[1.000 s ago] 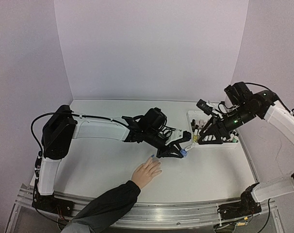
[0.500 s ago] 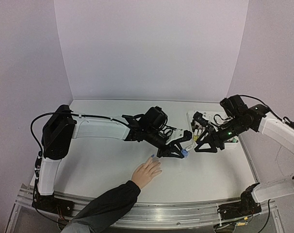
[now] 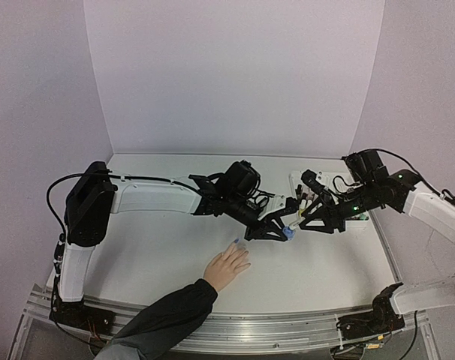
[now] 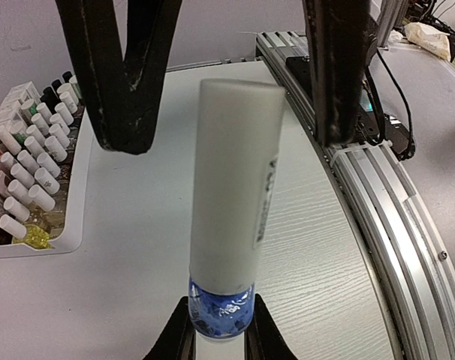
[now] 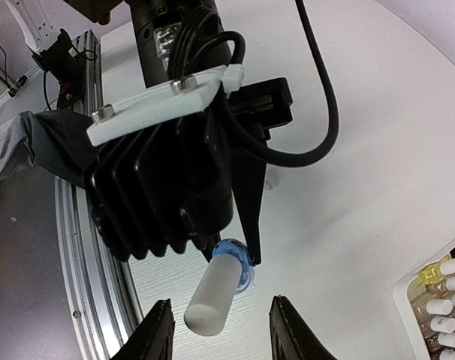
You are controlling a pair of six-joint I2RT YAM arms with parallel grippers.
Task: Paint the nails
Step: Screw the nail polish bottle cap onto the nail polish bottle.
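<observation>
Overhead, the right gripper (image 3: 301,223) has left the tray (image 3: 293,181) and now straddles the bottle (image 3: 289,232) clamped in the left gripper (image 3: 278,234), jaws apart. Nails (image 3: 236,242), one blue, tip a hand (image 3: 227,267) pointing far-right on the white table (image 3: 160,240); lilac walls (image 3: 235,75). Left wrist: cap (image 4: 239,172) leans slightly right. Right wrist: cap untouched between fingers (image 5: 157,330).

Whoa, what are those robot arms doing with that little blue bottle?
The left gripper holds a blue nail polish bottle by its glass base. The right gripper has its jaws open on either side of the white cap, not gripping yet. A person's hand rests flat on the table; one nail looks blue.
</observation>
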